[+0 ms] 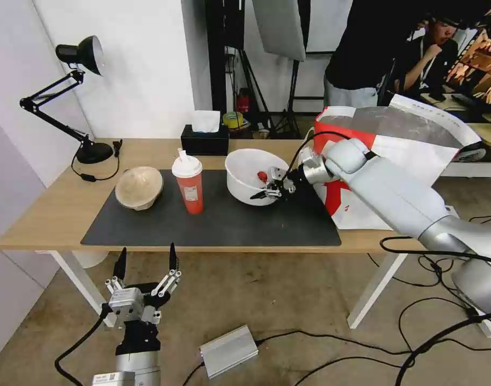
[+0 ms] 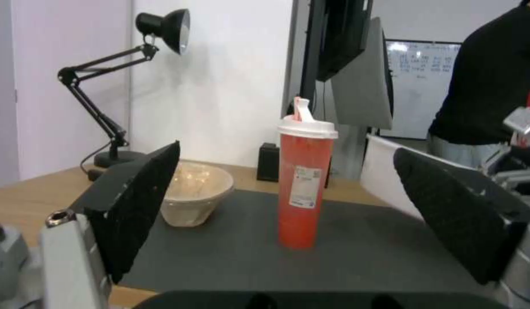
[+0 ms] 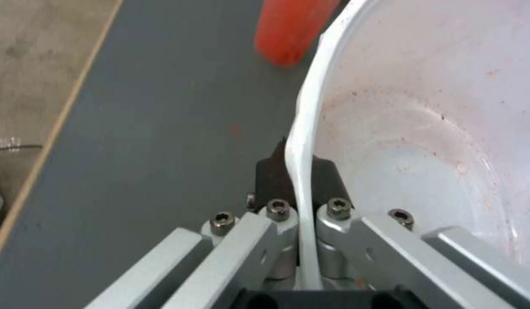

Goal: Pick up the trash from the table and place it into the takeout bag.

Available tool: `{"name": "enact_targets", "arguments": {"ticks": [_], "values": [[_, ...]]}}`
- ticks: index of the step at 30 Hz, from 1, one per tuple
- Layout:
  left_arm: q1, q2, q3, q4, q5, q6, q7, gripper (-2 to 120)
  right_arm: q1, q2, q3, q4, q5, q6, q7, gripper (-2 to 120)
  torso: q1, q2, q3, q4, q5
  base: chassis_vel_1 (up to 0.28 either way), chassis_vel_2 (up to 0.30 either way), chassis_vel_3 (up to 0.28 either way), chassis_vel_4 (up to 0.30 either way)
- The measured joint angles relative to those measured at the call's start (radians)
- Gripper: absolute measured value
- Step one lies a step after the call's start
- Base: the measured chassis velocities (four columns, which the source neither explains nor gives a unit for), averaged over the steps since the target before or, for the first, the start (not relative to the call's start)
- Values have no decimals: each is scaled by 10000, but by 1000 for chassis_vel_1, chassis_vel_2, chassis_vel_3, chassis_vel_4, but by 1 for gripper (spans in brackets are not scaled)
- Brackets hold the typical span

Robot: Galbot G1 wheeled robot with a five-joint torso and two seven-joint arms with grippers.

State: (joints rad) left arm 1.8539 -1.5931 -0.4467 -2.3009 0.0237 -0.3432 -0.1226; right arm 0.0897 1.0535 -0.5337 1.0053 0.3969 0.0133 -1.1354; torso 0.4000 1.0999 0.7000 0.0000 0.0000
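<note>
The white plastic bowl [image 1: 250, 171] with red scraps tilts on the dark mat, and my right gripper [image 1: 266, 192] is shut on its near rim; up close the rim [image 3: 302, 141] is pinched between the black pads. A red cup [image 1: 188, 185] with a white lid stands left of it, also seen from the left wrist as the cup [image 2: 303, 180]. The tan paper bowl [image 1: 139, 187] lies farther left. The white and red takeout bag [image 1: 385, 161] sits open at the table's right end behind my right arm. My left gripper [image 1: 146, 260] is held open in front of the table, higher than its top.
A black desk lamp [image 1: 79, 96] stands at the table's back left and a black tissue box [image 1: 205, 140] at the back middle. The wooden table [image 1: 52, 209] has white legs. A grey box [image 1: 229, 351] and cables lie on the floor.
</note>
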Motion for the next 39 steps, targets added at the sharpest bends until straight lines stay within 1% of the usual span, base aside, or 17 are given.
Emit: {"name": "enact_targets", "arguments": {"ticks": [12, 17, 27, 33, 39], "values": [[3, -1, 128, 59, 133, -27, -17, 100, 234, -382, 252, 453, 523, 8, -38, 0, 0, 0, 0, -1, 1, 0, 0, 0, 0], [3, -3, 164, 93, 176, -52, -37, 100, 351, -419, 333, 632, 718, 10, -37, 0, 0, 1, 0, 0, 0, 0, 0, 0, 0], [-3, -7, 280, 207, 292, -196, -186, 100, 718, -322, 372, 698, 936, 15, -36, 0, 0, 0, 0, 0, 0, 0, 0, 0, 0], [-11, -9, 461, 273, 354, -198, -220, 100, 1197, -138, 385, 482, 1173, -6, -51, 0, 0, 0, 0, 0, -1, 0, 0, 0, 0], [-15, -11, 531, 239, 369, -198, -233, 100, 1596, -117, 367, 382, 1524, -132, -55, 0, 0, 0, 0, 0, -1, 0, 0, 0, 0]]}}
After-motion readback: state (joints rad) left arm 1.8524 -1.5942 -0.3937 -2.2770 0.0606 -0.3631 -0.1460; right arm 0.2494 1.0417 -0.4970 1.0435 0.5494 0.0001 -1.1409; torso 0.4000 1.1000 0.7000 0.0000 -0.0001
